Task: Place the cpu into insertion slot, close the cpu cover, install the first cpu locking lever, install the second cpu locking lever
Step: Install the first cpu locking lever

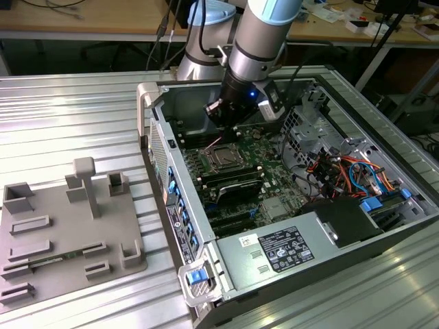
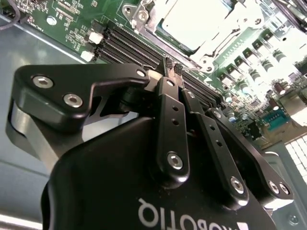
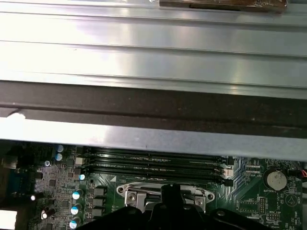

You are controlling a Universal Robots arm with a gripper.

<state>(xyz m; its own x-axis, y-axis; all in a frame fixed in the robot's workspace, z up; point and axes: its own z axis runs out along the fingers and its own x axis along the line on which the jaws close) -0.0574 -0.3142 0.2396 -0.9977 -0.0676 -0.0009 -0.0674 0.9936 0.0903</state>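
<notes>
Hanging over the open computer case [image 1: 384, 226], the gripper [image 1: 221, 118] sits in the upper middle of the exterior view, just above the green circuit board [image 1: 264, 154] and close to the far wall of the case. In the second wrist view the gripper [image 2: 171, 68] has its two black fingers [image 2: 169, 120] pressed together with no gap between the tips, and nothing is seen between them. The cpu [image 2: 199, 21] lies flat in the insertion slot [image 2: 218, 45], at the top centre of that view; its pale metal top faces up toward the camera and is washed out by the light. It is square, so it has no clear long axis, and its edges run in line with the edges of the socket. The cpu cover [image 2: 158, 12] appears as a silvery frame around the chip; I cannot tell for sure if it is fully pressed down. In the exterior view the insertion slot [image 1: 223, 159] is in the centre of the frame, just below the gripper, and a thin rod-like part [image 1: 214, 142] goes up at a slant from the slot's upper left corner toward the fingers. The long black memory slots [image 3: 153, 163] run beside the socket. On the ribbed metal table [image 1: 68, 116], at the lower left of the exterior view, rests a grey fixture tray [image 1: 65, 233].
</notes>
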